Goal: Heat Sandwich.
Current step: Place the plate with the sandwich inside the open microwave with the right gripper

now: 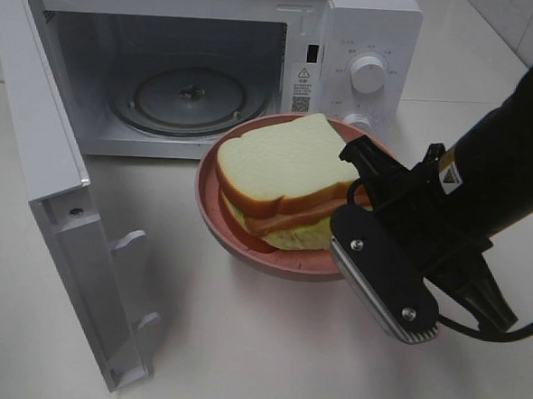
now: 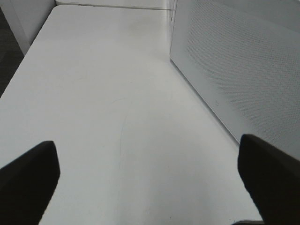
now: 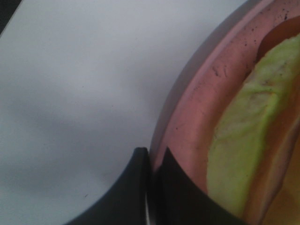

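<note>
The sandwich (image 1: 286, 178), white bread with reddish meat and pale green filling, lies on a round pink plate (image 1: 246, 245) just in front of the open microwave (image 1: 367, 43). My right gripper (image 1: 365, 189) is shut on the plate's right rim and appears to hold it off the table. The right wrist view shows its fingertips (image 3: 152, 161) pinching the pink rim (image 3: 197, 108), with the green filling (image 3: 243, 140) beside them. My left gripper (image 2: 150, 187) is open and empty over bare table; it does not show in the exterior view.
The microwave door (image 1: 58, 196) swings out to the left, and its perforated panel (image 2: 234, 70) stands close to my left gripper. A glass turntable (image 1: 191, 95) sits inside the cavity. The control knobs (image 1: 369, 75) are behind the plate.
</note>
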You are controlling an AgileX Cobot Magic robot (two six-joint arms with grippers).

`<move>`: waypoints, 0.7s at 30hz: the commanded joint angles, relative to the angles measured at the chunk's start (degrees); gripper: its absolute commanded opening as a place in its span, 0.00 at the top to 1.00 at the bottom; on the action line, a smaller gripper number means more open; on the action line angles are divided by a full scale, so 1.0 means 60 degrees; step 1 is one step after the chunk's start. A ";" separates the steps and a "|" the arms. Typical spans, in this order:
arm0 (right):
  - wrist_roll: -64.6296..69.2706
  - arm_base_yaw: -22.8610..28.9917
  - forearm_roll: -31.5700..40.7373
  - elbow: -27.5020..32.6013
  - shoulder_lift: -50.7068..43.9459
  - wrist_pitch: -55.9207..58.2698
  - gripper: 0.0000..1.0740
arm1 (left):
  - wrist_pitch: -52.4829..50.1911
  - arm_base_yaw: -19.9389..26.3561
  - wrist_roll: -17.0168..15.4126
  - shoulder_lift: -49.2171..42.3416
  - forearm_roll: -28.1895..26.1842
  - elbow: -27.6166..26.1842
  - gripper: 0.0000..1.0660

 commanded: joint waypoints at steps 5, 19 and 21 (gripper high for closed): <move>-0.0325 0.0353 0.0134 -0.0745 0.0516 -0.0181 1.00 | -0.0076 0.0019 -0.0038 -0.0067 0.0000 0.0019 0.08; -0.1031 0.0353 0.0869 -0.2263 0.1939 0.0181 1.00 | -0.0076 0.0019 -0.0038 -0.0067 0.0000 0.0019 0.08; -0.1108 0.0353 0.0869 -0.2378 0.2015 0.0248 1.00 | -0.0076 0.0019 -0.0038 -0.0067 0.0000 0.0019 0.08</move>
